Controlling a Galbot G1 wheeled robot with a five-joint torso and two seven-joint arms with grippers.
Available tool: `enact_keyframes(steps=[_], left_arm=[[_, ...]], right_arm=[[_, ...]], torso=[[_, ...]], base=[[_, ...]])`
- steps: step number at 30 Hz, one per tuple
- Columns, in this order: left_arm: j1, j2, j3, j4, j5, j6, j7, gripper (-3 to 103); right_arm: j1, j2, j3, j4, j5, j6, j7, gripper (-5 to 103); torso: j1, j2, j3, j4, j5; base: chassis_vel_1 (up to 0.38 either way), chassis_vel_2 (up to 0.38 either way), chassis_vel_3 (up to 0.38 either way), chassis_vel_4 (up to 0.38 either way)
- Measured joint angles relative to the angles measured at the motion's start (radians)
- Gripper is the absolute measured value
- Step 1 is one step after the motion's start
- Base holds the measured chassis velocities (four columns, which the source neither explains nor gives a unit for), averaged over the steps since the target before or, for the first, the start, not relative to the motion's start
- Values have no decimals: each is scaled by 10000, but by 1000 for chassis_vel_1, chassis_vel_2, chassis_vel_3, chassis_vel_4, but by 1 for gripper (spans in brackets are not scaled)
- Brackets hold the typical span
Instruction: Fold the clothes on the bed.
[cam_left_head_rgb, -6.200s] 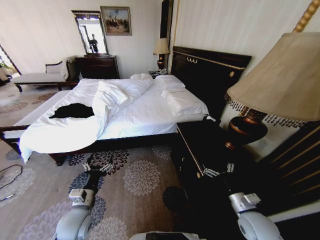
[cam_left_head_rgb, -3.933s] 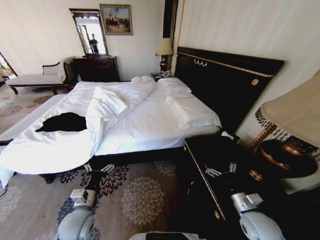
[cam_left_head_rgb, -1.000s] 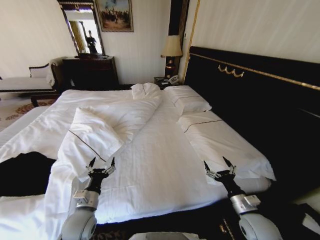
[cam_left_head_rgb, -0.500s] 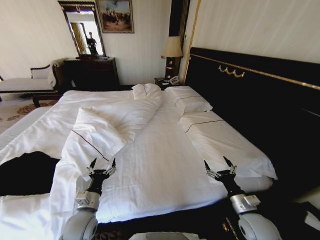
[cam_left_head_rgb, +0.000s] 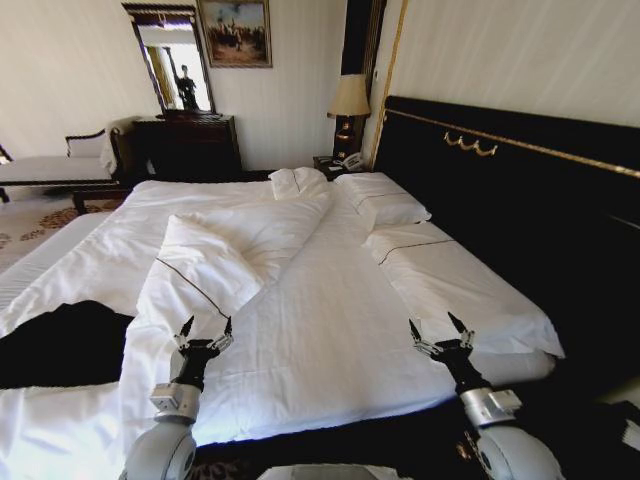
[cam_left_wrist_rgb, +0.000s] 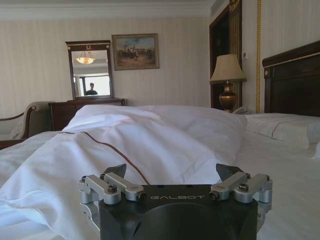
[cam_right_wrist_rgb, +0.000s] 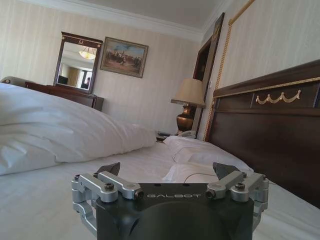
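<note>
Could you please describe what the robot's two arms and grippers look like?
Both arms have rounded silver-grey shells ending in a pale wrist collar and a black stem. The left gripper and right gripper each have a black body printed "GALBOT", silver linkage bars with bolts, and two dark pointed fingers.

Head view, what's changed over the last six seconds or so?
The robot drove up to the bed, so the camera shifted. Both tools, left and right, stayed open and empty, now over the mattress edge. The black T-shirt lies untouched.
</note>
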Motion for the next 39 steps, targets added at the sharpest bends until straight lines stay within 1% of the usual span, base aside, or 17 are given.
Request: enact_keyframes(steps=[5, 9, 12, 18, 19, 26, 27, 29, 39], left_arm=[[28, -19, 8, -106, 87, -46, 8, 100], [-1, 23, -150, -242, 215, -266, 41, 100], [-20, -6, -445, -467, 3, -411, 51, 100], [117, 144, -672, -659, -15, -478, 132, 100], [166, 172, -706, -693, -17, -487, 139, 100], [388, 59, -592, -713, 75, -527, 147, 100], [394, 42, -587, -713, 77, -529, 147, 100], [393, 34, -587, -713, 76, -532, 147, 100], [399, 11, -587, -657, 91, -553, 147, 100]], right_arm=[[-15, 34, -5, -8, -6, 0, 0, 100], [-16, 16, 1, -8, -6, 0, 0, 100], [-25, 1, 16, -8, -2, 0, 0, 100], [-9, -6, -3, 11, -2, -9, 0, 100], [6, -1, -12, 31, -1, -16, 1, 100], [3, 42, -45, -70, -4, -25, 27, 100], [0, 45, -47, -73, -6, -25, 30, 100], [-3, 45, -47, -72, -5, -25, 34, 100], [-22, -20, -7, -45, 13, -28, 46, 100]], torso=[[1, 0, 0, 1, -1], [0, 0, 0, 2, -1], [1, 0, 0, 1, -1], [0, 0, 0, -1, -1], [0, 0, 0, 2, 0], [1, 0, 0, 0, 0], [0, 0, 0, 2, 0], [0, 0, 0, -1, -1], [1, 0, 0, 1, 0]], base=[[49, 59, -45, -64], [68, 73, -54, -75], [72, 59, -74, -81], [73, 65, -57, -69], [47, 57, -64, -65], [54, 58, -55, -63], [63, 69, -57, -77], [63, 68, -61, -77], [99, 92, -88, -96]])
